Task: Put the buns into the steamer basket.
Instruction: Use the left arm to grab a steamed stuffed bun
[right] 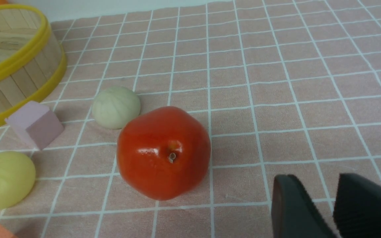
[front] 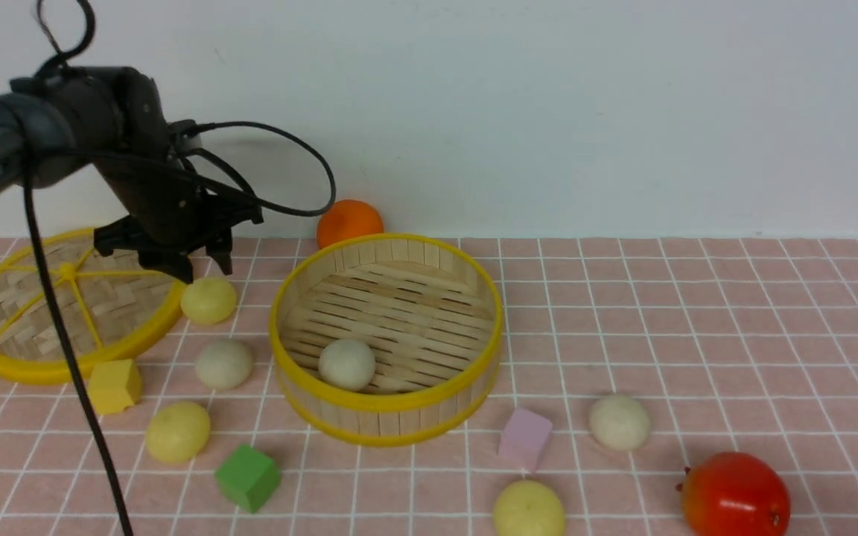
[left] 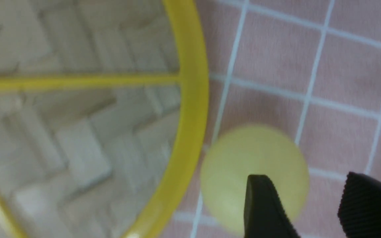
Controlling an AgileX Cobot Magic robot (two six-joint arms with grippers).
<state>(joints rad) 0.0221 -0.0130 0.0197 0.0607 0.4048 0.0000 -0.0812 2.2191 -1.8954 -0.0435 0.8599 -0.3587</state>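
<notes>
One bun is in play: the left end effector (front: 189, 269), fingers parted and empty, hovers over a pale yellow bun (front: 208, 300) just beside the woven lid (front: 19, 366). Closing off-centre could roll it away across the desk (front: 697, 313). An off-white bun (front: 346, 364) already sits in the steamer basket (front: 386, 402).

woven lid (front: 19, 327), orange ball (front: 349, 220), red fruit (front: 734, 494)

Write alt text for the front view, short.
The left gripper hovers open just above a pale yellow bun beside the lid, left of the steamer basket, which holds one off-white bun. Four more buns, three small blocks, an orange ball and a red fruit lie on the pink grid cloth; the right arm is out of view.
</notes>
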